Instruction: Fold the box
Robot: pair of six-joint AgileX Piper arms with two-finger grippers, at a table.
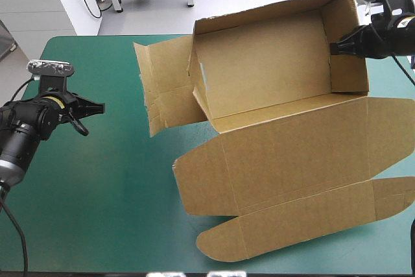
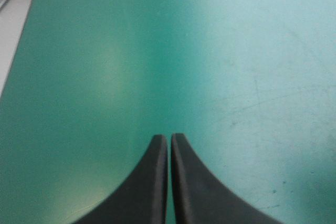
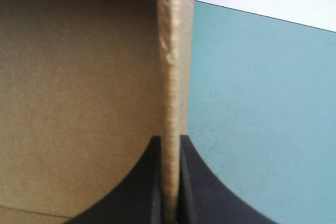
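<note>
Lid, nearest: the lid (image 1: 292,154) of the brown box (image 1: 266,76) hangs open at a slant above the teal-green cover (image 1: 97,192). Its rounded tuck flap (image 1: 298,222) is at the near edge.
Left gripper: the left gripper (image 1: 100,107) is at mid-left, well apart from the box. Its black fingers are pressed together, holding nothing, and only bare cover lies ahead of them.
Tray: the tray (image 1: 259,63) stands far and right of centre. Its long axis runs left to right, with the right end slightly farther.
Left end: the left end flaps (image 1: 165,85) are splayed outward and not yet raised.
Right gripper, farthest: the right gripper (image 3: 169,142) is clamped on the upright right end wall (image 3: 173,77), with the board pinched between its fingers.
Key relation: the unfinished end faces the left gripper and lies to its right and slightly farther. The left arm is clearly nearer to it.
Judgement: the right hand looks like the anchor. The flap work probably falls to the left.
</note>
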